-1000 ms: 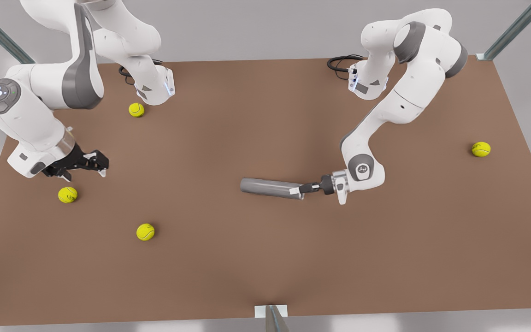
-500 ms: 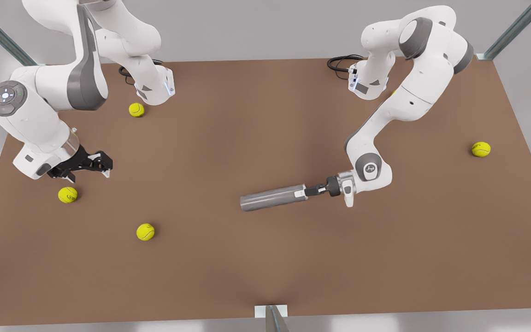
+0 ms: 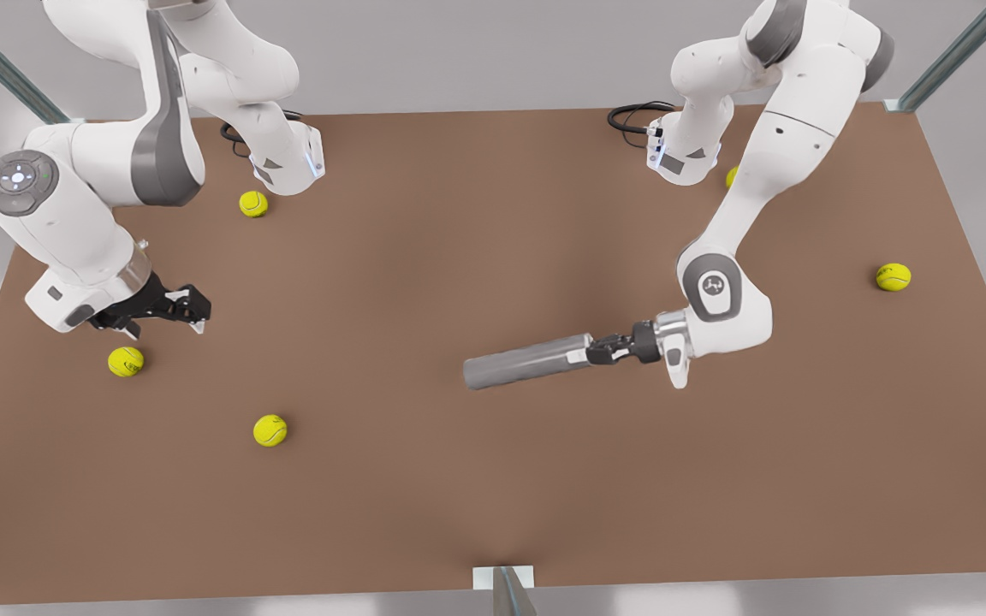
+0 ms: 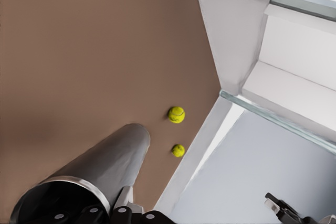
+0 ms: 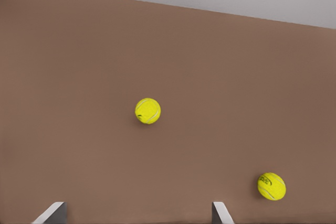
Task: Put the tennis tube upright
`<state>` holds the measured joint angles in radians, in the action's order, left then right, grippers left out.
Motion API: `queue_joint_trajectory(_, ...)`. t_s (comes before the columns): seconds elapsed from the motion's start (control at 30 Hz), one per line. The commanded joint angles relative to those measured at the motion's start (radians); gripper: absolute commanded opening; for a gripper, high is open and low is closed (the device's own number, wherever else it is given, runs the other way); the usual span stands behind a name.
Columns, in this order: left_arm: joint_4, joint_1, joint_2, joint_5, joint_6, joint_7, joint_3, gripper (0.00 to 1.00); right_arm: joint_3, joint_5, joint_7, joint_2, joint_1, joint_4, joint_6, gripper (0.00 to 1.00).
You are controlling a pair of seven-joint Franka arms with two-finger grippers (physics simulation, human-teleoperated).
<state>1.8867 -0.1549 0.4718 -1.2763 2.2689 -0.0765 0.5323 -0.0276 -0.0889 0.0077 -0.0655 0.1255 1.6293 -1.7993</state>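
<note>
The tennis tube (image 3: 527,362), a matte grey cylinder, lies near the table's middle, slanting down toward the front view's left. My left gripper (image 3: 600,351) is shut on its end at the front view's right. The left wrist view shows the tennis tube (image 4: 100,171) with its silvery rim right at the fingers and its far end pointing away over the brown table. My right gripper (image 3: 189,312) hangs open at the front view's left, over the table and apart from the tube. In the right wrist view its gripper (image 5: 137,213) has nothing between the tips.
Yellow tennis balls lie scattered: one (image 3: 126,361) just below the right gripper, one (image 3: 270,430) toward the front, one (image 3: 253,204) by the arm base at the back, one (image 3: 893,276) at the far right. The brown table (image 3: 424,513) has metal frame posts at its corners.
The left gripper has moved toward the front view's right and drawn the tube with it, swinging the far end down in the picture. The right gripper has shifted slightly.
</note>
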Motion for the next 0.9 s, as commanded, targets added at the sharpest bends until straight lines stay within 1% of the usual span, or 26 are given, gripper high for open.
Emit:
queue_joint_trajectory(0.0,0.000,0.000,-0.007,0.084,0.000,0.001,-0.002,0.21,0.000,0.000,-0.006,0.000,0.000,-0.002,0.001,1.00)
queue_joint_trajectory(0.03,0.003,-0.006,-0.016,0.094,0.000,0.011,-0.005,0.21,-0.003,0.002,-0.009,-0.005,-0.012,-0.018,0.014,1.00)
queue_joint_trajectory(0.1,0.000,-0.025,-0.030,0.183,-0.002,0.057,-0.002,0.21,-0.002,0.000,-0.009,-0.017,-0.012,-0.032,0.025,1.00)
queue_joint_trajectory(0.17,0.006,-0.028,-0.051,0.187,-0.003,0.075,-0.006,0.21,-0.003,0.001,-0.015,-0.016,-0.014,-0.034,0.034,1.00)
queue_joint_trajectory(0.23,0.002,-0.044,-0.065,0.276,-0.022,0.136,-0.003,0.21,-0.003,0.000,-0.017,-0.016,-0.012,-0.040,0.061,1.00)
queue_joint_trajectory(0.3,0.003,-0.048,-0.085,0.314,-0.026,0.158,-0.006,0.21,-0.008,0.005,-0.126,-0.008,-0.024,-0.042,0.072,1.00)
queue_joint_trajectory(0.33,-0.003,-0.058,-0.088,0.385,-0.037,0.210,-0.003,0.21,-0.006,0.009,-0.092,-0.014,-0.024,-0.075,0.116,1.00)
queue_joint_trajectory(0.37,-0.003,-0.060,-0.107,0.419,-0.042,0.230,-0.005,0.21,-0.005,0.008,0.011,-0.016,-0.014,-0.100,0.173,1.00)
queue_joint_trajectory(0.4,-0.003,-0.061,-0.111,0.420,-0.042,0.235,-0.008,0.21,-0.002,0.006,0.015,-0.017,-0.012,-0.108,0.187,1.00)
queue_joint_trajectory(0.5,-0.040,-0.063,-0.110,0.509,-0.063,0.313,-0.006,0.21,0.000,0.018,0.008,-0.045,-0.014,-0.097,0.152,1.00)
queue_joint_trajectory(0.57,-0.098,-0.063,-0.110,0.644,-0.132,0.402,-0.008,0.21,0.003,0.018,0.006,-0.050,-0.023,-0.095,0.159,1.00)
queue_joint_trajectory(0.7,-0.135,-0.063,-0.120,0.815,-0.157,0.468,-0.006,0.21,0.005,0.018,0.011,-0.050,-0.015,-0.095,0.161,1.00)
queue_joint_trajectory(0.87,-0.156,-0.101,-0.128,0.960,-0.209,0.468,-0.009,0.21,0.003,0.018,0.012,-0.051,-0.023,-0.094,0.163,1.00)
